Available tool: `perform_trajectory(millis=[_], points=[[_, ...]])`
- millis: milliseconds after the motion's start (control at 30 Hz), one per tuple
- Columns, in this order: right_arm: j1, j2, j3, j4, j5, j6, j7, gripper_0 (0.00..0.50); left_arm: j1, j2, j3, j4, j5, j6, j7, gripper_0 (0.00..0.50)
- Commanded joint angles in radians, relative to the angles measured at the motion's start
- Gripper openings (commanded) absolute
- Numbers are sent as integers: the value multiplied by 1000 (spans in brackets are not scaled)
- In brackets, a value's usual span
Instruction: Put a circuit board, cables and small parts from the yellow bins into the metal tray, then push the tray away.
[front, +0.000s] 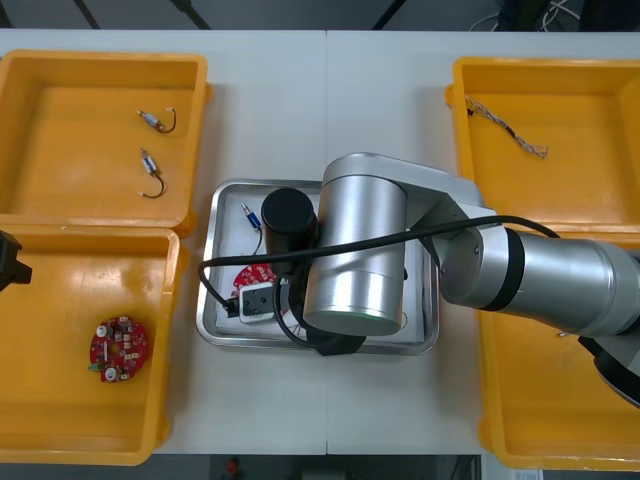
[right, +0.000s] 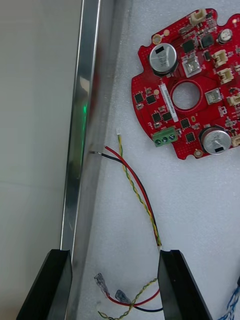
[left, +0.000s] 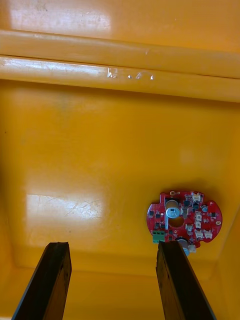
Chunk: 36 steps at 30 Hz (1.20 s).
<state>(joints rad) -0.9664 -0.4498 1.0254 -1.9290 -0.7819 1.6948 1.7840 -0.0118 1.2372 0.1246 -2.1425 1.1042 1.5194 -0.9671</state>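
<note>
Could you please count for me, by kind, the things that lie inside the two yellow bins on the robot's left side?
Small metal parts: 2
Round red circuit board: 1
Total: 3

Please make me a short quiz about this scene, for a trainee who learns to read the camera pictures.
1. True or false: the right hand is open above the metal tray.
2. How many small metal parts lie in the far left yellow bin?
3. What lies in the near left yellow bin below the left hand? A) a circuit board B) a black cable C) a blue and white cable
Key: 1 true; 2 two; 3 A.
</note>
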Motion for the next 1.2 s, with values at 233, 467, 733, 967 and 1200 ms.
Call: perform_trajectory(millis=[233,467,733,967,1200], points=[[94,34,24,-8,49,-9,-69,500,18,47,29,-25,-14,-11,-42,500],[140,36,48,-8,122,-14,-86,500,18,47,29,-25,-14,-11,-42,500],[181,48,51,-8,168,-14,-103,500,18,47,29,-25,-14,-11,-42,500],[215,65,50,-8,211,-14,-110,500,18,47,29,-25,-14,-11,-42,500],[224,76,50,-8,228,-15,-114,500,18,47,29,-25,-14,-11,-42,500]])
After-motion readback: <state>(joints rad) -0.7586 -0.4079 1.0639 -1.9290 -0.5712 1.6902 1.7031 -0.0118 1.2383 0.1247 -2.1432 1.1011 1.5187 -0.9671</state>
